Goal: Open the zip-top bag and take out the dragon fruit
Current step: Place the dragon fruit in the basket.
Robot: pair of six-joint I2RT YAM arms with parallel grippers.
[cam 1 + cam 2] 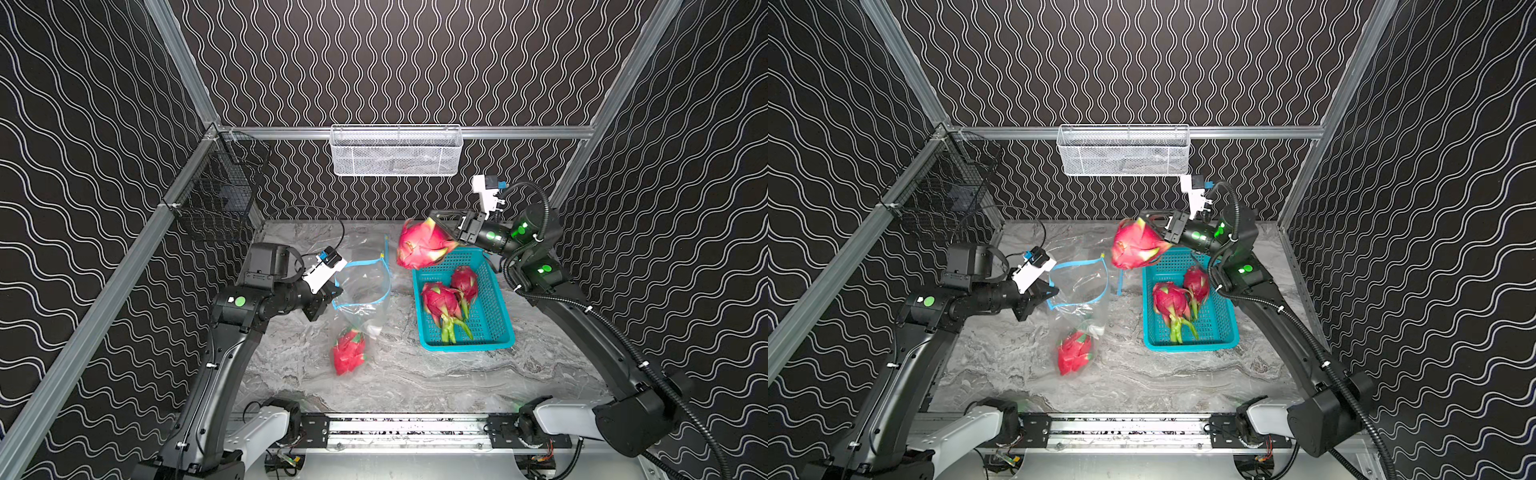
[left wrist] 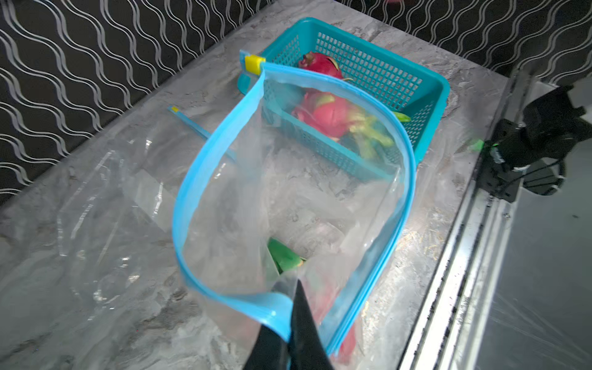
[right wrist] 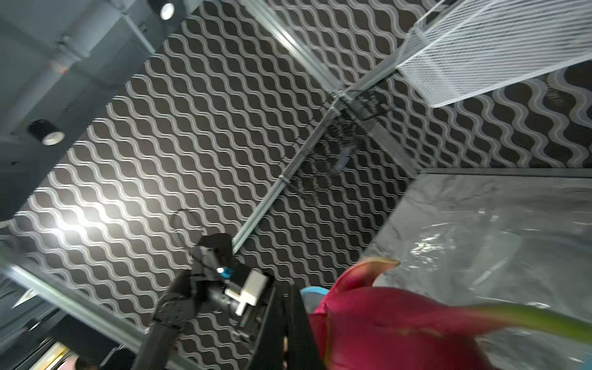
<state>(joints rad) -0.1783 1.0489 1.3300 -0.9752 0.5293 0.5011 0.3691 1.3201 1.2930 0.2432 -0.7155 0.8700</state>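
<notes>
A large pink dragon fruit (image 1: pixel 422 245) hangs clamped in the right jaws over the far rim of the teal plastic basket (image 1: pixel 467 345), already out of the clear zip-top bag (image 1: pixel 365 286). The left jaws pinch the bag's opened blue rim. A smaller red dragon fruit (image 1: pixel 348 355) is still in the bag's bottom on the table (image 1: pixel 415 382), so it probably remains to be taken out.

Bag (image 1: pixel 365 286) (fruit (image 1: pixel 348 356) inside) left of basket (image 1: pixel 465 345)

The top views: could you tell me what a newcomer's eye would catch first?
The big pink dragon fruit, held aloft by the right gripper over the teal basket's far end. Then the left gripper pinching the clear bag's blue rim, a second dragon fruit inside its bottom.
</notes>
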